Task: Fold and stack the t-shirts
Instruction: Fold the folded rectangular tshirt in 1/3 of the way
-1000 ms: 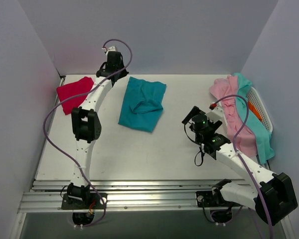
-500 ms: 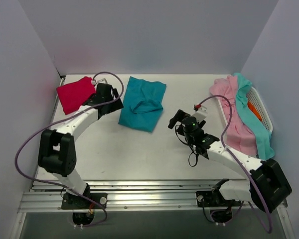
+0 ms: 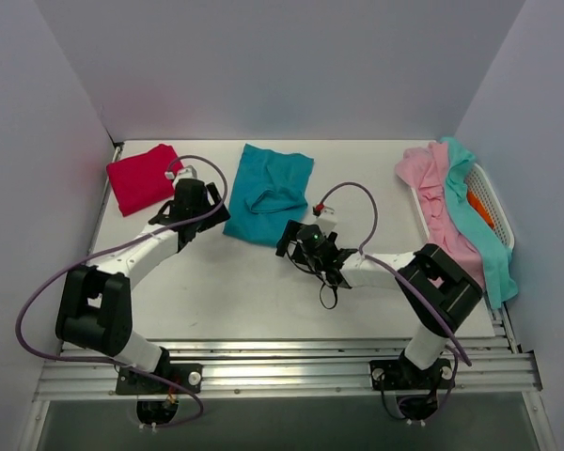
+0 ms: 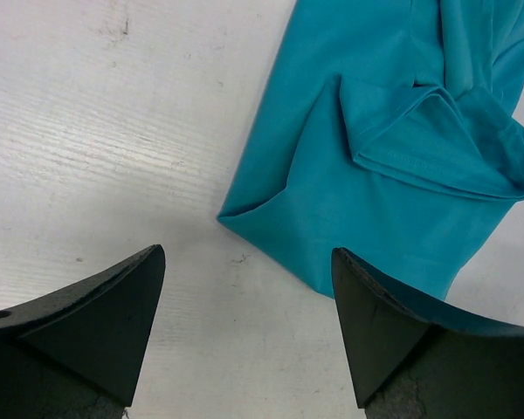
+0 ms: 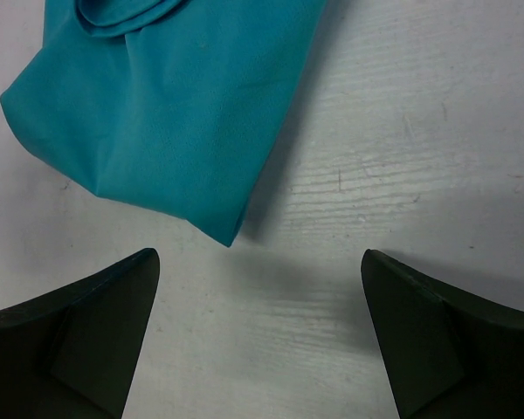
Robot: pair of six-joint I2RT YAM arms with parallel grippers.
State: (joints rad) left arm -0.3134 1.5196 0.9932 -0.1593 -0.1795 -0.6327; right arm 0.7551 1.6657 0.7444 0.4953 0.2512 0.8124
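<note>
A deep teal t-shirt (image 3: 268,194) lies folded at the middle back of the table, a sleeve bunched on top. My left gripper (image 3: 212,210) is open just left of it, and the left wrist view shows the shirt's near-left corner (image 4: 244,218) ahead of the left gripper (image 4: 247,253). My right gripper (image 3: 291,241) is open at the shirt's near-right corner, which shows in the right wrist view (image 5: 223,234) just ahead of the right gripper (image 5: 259,253). A crimson t-shirt (image 3: 141,177) lies folded at the back left. Neither gripper holds anything.
A white basket (image 3: 496,193) stands at the right edge. Pink (image 3: 442,211) and light aqua (image 3: 484,246) shirts drape over it, and a bit of orange (image 3: 480,209) shows inside. Purple cables loop off both arms. Walls close the back and both sides.
My left arm drew back from the back wall to the teal shirt's left edge. My right arm swept left from beside the basket to the shirt's near-right corner.
</note>
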